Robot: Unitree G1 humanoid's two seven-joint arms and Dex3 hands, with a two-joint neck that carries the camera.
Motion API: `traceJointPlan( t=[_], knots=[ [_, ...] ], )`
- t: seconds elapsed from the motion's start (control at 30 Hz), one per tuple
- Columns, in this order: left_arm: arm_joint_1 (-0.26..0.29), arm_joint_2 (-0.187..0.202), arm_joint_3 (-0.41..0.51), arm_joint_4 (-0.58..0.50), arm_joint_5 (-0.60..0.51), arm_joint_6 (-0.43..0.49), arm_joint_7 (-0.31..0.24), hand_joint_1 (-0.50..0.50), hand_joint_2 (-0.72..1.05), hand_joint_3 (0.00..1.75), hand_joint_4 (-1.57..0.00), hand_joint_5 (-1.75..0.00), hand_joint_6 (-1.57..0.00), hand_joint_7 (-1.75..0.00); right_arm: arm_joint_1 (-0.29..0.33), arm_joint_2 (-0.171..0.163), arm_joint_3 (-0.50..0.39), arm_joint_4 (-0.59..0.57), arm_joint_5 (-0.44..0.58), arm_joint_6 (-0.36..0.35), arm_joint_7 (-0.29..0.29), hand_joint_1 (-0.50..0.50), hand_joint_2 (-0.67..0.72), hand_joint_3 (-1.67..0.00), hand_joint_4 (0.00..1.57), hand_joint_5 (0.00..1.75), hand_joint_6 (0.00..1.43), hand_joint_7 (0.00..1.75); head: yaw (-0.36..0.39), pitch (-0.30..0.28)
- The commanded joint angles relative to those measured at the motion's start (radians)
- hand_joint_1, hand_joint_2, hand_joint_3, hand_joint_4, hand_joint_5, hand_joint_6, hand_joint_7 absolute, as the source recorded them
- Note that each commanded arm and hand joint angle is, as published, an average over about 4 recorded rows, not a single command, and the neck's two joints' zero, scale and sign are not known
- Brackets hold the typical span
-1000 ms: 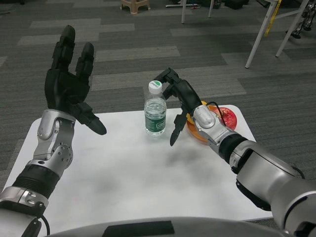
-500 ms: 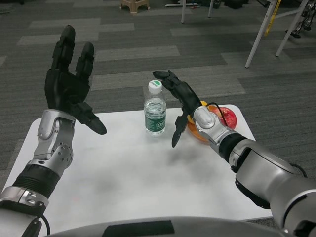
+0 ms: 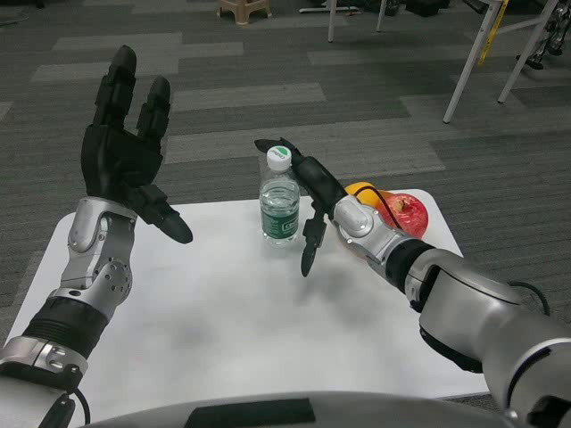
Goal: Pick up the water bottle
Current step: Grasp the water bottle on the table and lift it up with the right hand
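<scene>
Nearest, the white table (image 3: pixel 223 330) lies bare in front. Midway back stands the clear plastic water bottle with white cap and green label (image 3: pixel 281 203), upright. The right robot hand (image 3: pixel 312 192) reaches beside it, fingers spread, holding nothing, fingertips near the cap. An orange dish with red fruit (image 3: pixel 397 209) sits behind that wrist. The left robot hand (image 3: pixel 125 152) is raised, spread wide, well apart.

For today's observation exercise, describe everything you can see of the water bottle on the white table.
The water bottle is small, of clear plastic, with a white cap and a green label low on its body. It stands upright on the white table, toward the far edge, capped. The right hand is open beside it, fingers reaching behind the cap and thumb hanging to its right; whether anything touches it cannot be told.
</scene>
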Motion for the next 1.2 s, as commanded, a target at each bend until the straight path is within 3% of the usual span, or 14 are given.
traceJointPlan(
  t=[0.03, 0.1, 0.17, 0.23, 0.3, 0.37, 0.47, 0.53, 0.77, 1.2],
  knots=[
    [0.001, -0.001, 0.000, -0.006, 0.000, -0.005, -0.002, -0.48, -0.72, 0.09, 0.00, 0.00, 0.00, 0.00, -0.029, 0.006, 0.018, 0.002, 0.006, 0.010, 0.001, -0.46, 0.53, 0.00, 0.00, 0.00, 0.00, 0.40, 0.001, -0.001],
    [0.002, -0.001, 0.000, -0.006, 0.000, -0.006, -0.002, -0.48, -0.72, 0.09, 0.00, 0.00, 0.00, 0.00, -0.030, 0.007, 0.017, 0.002, 0.007, 0.011, 0.001, -0.46, 0.53, 0.00, 0.00, 0.00, 0.00, 0.45, 0.002, -0.004],
    [0.004, -0.001, 0.000, -0.007, 0.000, -0.006, -0.002, -0.48, -0.72, 0.09, 0.00, 0.00, 0.00, 0.00, -0.030, 0.008, 0.013, 0.002, 0.007, 0.011, 0.001, -0.46, 0.53, 0.00, 0.00, 0.10, 0.00, 0.66, 0.003, -0.008],
    [0.005, -0.001, 0.001, -0.008, -0.001, -0.006, -0.002, -0.48, -0.72, 0.09, 0.00, 0.00, 0.00, 0.00, -0.030, 0.008, 0.000, 0.003, 0.007, 0.011, 0.002, -0.46, 0.53, 0.00, 0.00, 0.39, 0.00, 0.98, 0.004, -0.011],
    [0.007, -0.001, 0.002, -0.009, -0.001, -0.006, -0.002, -0.48, -0.72, 0.09, 0.00, 0.00, 0.00, 0.00, -0.028, 0.007, -0.025, 0.004, 0.007, 0.010, 0.003, -0.46, 0.53, 0.00, 0.04, 0.97, 0.02, 1.38, 0.006, -0.018],
    [0.008, -0.001, 0.003, -0.009, -0.002, -0.006, -0.002, -0.48, -0.72, 0.09, 0.00, 0.00, 0.00, 0.00, -0.022, 0.004, -0.047, 0.005, 0.006, 0.010, 0.005, -0.46, 0.53, 0.00, 0.11, 1.45, 0.08, 1.66, 0.008, -0.025],
    [0.008, -0.001, 0.003, -0.008, -0.005, -0.006, -0.002, -0.48, -0.72, 0.09, 0.00, 0.00, 0.00, 0.00, -0.007, -0.004, -0.084, 0.005, 0.006, 0.009, 0.012, -0.46, 0.53, 0.00, 0.25, 1.65, 0.44, 1.59, 0.004, -0.031],
    [0.007, -0.001, 0.003, -0.006, -0.006, -0.006, -0.002, -0.48, -0.72, 0.09, 0.00, 0.00, 0.00, 0.00, 0.000, -0.008, -0.099, 0.005, 0.007, 0.008, 0.014, -0.46, 0.53, 0.00, 0.33, 1.65, 0.69, 1.48, 0.002, -0.033],
    [-0.015, -0.001, 0.000, 0.022, -0.008, -0.006, -0.002, -0.48, -0.72, 0.09, 0.00, 0.00, 0.00, 0.00, 0.020, -0.030, -0.130, 0.005, 0.006, 0.008, 0.028, -0.46, 0.53, 0.00, 0.46, 1.65, 1.11, 1.24, -0.003, -0.032],
    [-0.017, -0.001, 0.000, 0.025, -0.008, -0.006, -0.002, -0.48, -0.72, 0.07, 0.00, 0.00, 0.00, 0.00, 0.072, -0.060, -0.143, -0.044, 0.006, 0.008, 0.075, -0.46, 0.49, 0.00, 0.46, 1.65, 1.20, 1.13, 0.006, -0.034]
  ],
)
